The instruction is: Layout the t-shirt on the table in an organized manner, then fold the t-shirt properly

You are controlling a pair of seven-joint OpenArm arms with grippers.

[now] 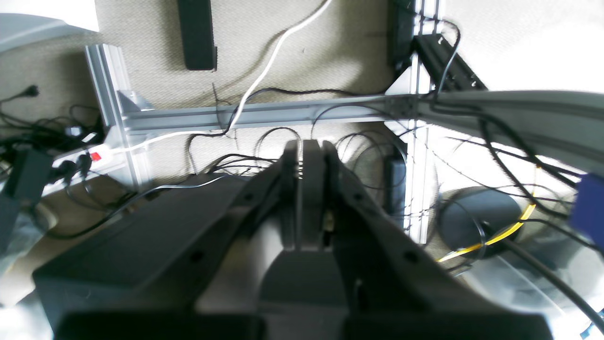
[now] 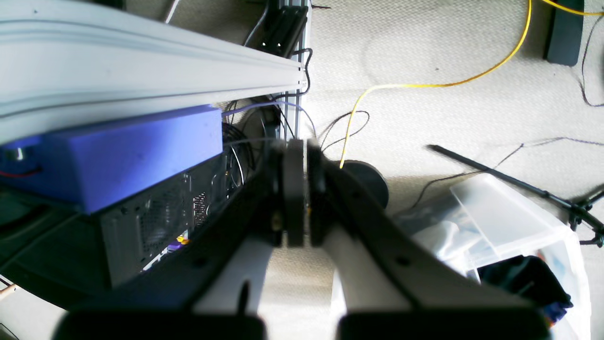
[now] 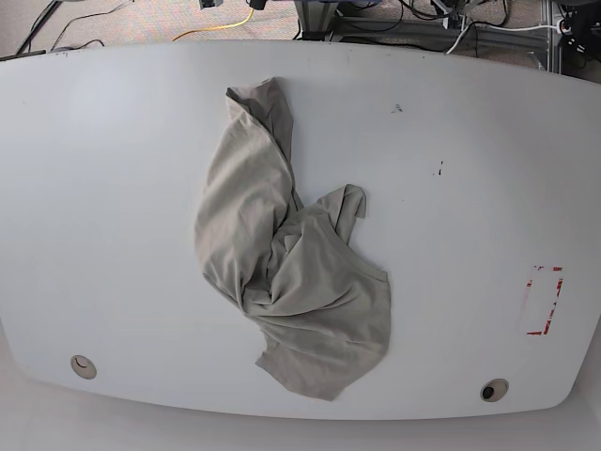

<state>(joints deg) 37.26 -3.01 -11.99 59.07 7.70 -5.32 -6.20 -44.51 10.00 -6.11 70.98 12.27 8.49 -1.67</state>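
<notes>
The khaki-grey t-shirt (image 3: 282, 272) lies crumpled in a twisted heap on the white table (image 3: 113, 188), a little left of centre, one end reaching toward the far edge. Neither arm shows in the base view. My left gripper (image 1: 309, 156) is shut with nothing between its fingers and hangs off the table, facing the carpet and cables. My right gripper (image 2: 299, 153) is also shut and empty, beside the table's edge (image 2: 141, 61) above the floor.
A red-outlined rectangle (image 3: 543, 301) marks the table's right side, and two round holes (image 3: 83, 366) (image 3: 493, 389) sit near the front edge. Below are an aluminium frame (image 1: 264, 115), cables, a purple box (image 2: 118, 151), a computer case and a clear plastic bin (image 2: 509, 231).
</notes>
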